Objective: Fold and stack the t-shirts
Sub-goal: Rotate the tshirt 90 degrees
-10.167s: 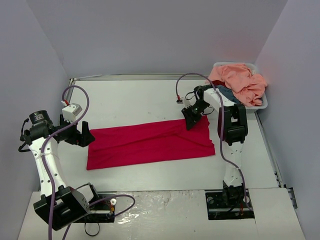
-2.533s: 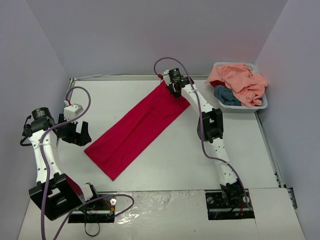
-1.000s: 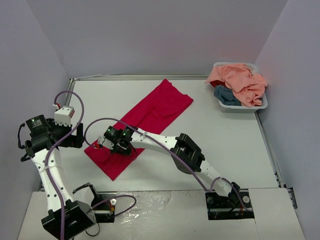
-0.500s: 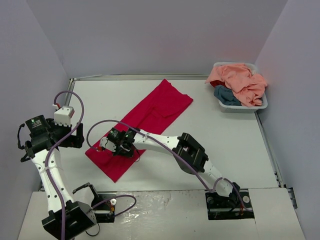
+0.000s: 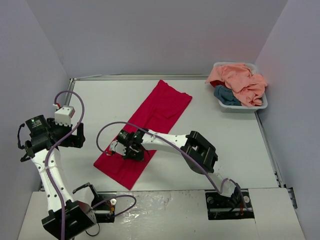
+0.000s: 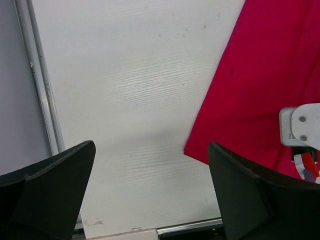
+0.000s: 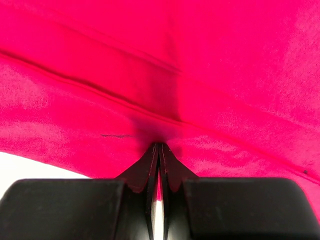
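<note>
The white basket sits at the table's far right corner. A peach t-shirt is heaped in it, spilling over its rim, with a teal t-shirt tucked under it on the basket's near side.

The red t-shirt lies flat on the table as 1 long folded strip, well apart from the basket. Its far end points toward the basket and its near end runs away from it on a diagonal.

The right gripper is on the strip's half farther from the basket. The wrist view shows its 2 fingers pressed together, pressing on the red cloth.

The left gripper hangs farther still from the basket, just past the shirt's long edge. Its fingers are spread wide over bare table, touching nothing.
</note>
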`<act>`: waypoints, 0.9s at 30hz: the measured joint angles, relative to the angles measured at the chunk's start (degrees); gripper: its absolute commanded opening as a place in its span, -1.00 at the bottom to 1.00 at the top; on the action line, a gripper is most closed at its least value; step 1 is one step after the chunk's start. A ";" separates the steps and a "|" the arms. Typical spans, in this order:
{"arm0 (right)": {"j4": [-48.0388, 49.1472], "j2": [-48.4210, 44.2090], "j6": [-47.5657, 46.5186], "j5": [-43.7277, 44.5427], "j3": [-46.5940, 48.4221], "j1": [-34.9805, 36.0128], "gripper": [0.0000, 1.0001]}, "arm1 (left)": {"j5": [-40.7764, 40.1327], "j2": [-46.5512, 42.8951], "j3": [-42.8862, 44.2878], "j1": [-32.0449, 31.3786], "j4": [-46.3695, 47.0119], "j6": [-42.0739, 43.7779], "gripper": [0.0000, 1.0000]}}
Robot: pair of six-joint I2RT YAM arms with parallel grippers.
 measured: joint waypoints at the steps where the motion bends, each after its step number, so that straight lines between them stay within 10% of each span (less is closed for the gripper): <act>1: -0.04 -0.42 -0.02 -0.44 -0.72 -0.33 -1.00 | 0.22 0.02 0.00 0.00 0.00 0.09 0.89; 27: -8.22 -7.06 -0.48 -5.75 -12.00 -19.34 -1.00 | 2.78 1.16 0.00 0.00 -0.07 0.37 0.89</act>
